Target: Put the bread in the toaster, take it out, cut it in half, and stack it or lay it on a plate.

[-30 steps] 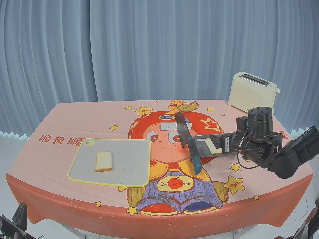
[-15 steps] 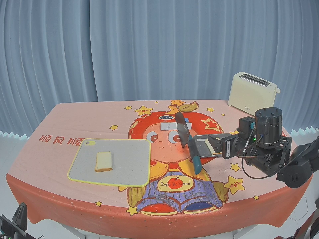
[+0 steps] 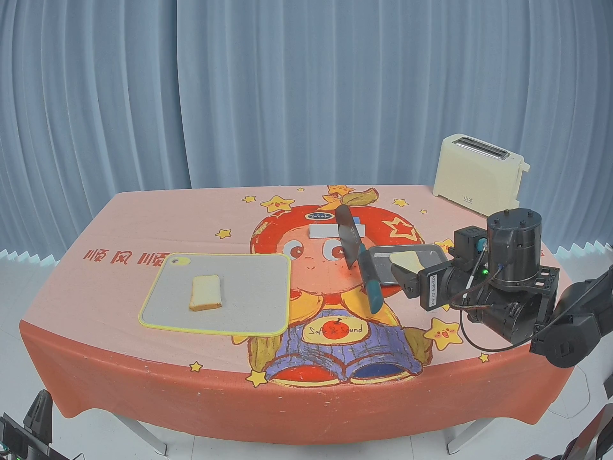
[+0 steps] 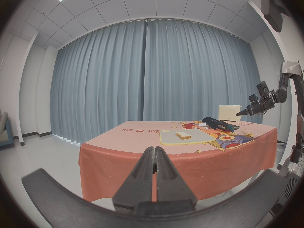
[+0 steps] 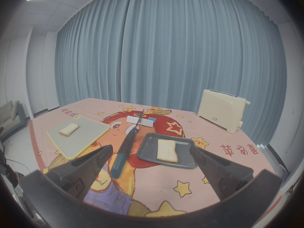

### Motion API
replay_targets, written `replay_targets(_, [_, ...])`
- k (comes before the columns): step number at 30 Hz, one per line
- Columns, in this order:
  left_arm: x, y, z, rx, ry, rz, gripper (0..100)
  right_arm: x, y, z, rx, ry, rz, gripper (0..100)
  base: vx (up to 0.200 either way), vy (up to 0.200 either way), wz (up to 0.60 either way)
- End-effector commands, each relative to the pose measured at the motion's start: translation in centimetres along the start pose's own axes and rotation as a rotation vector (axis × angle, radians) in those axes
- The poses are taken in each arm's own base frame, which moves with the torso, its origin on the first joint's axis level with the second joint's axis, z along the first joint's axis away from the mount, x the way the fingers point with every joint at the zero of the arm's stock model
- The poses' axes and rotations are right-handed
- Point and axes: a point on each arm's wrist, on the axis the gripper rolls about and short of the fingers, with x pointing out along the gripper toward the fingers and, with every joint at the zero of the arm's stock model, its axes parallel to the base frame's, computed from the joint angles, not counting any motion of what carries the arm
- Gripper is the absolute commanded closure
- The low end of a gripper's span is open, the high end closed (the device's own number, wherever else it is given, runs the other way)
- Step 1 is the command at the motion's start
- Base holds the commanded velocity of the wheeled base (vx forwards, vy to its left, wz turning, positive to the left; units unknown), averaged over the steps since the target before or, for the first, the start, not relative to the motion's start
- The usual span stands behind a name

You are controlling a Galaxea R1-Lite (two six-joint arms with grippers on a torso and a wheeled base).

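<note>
Left gripper (image 4: 155, 174): its dark fingers are pressing together with nothing between them; it is hanging well apart from the table, facing the draped side of the cloth.
Right gripper (image 5: 150, 150): it is hovering at the lower right of the head view, over the near right edge of the table, with its fingers spread wide and holding nothing; it is pointing towards the tray.
Pink cartoon-printed tablecloth (image 3: 128, 237): it is covering the whole round-edged table across the middle of the head view.
Grey cutting board with a yellow rim (image 3: 249, 289): it is lying flat at the centre left.
Pale half slice of bread on the board (image 3: 205, 292): it is lying flat left of the board's middle.
Knife with a teal handle and dark blade (image 3: 361, 266): it is lying slantwise between board and tray, handle nearer, blade pointing away.
Dark grey rectangular metal tray (image 5: 148, 148): it is sitting just right of the knife, right of centre.
Second pale piece of bread (image 5: 167, 150): it is lying flat in the tray, apart from the gripper's fingers.
Small white rectangular block (image 3: 325, 230): it is sitting at the blade's far end, and I cannot tell whether they are touching.
Cream slot toaster (image 3: 479, 175): it is standing upright at the far right corner of the table.
Blue-grey pleated curtain (image 3: 306, 78): it is hanging behind the table.
</note>
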Motion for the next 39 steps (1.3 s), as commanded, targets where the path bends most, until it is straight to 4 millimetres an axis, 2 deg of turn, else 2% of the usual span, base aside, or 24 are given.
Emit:
replay_targets(1, [0.00,0.00,-0.49,-0.002,0.000,0.001,100,-0.19,0.60,0.03,-0.003,-0.004,0.020,0,0.000,0.000,0.00])
replay_targets(10, [0.00,0.00,-0.49,-0.002,0.000,0.001,100,-0.34,0.99,-0.01,-0.005,-0.004,0.034,0,0.000,0.000,0.00])
replay_targets(39, [0.00,0.00,-0.49,0.000,0.000,0.001,100,-0.49,1.36,-0.21,-0.013,0.000,0.045,0,0.000,0.200,0.00])
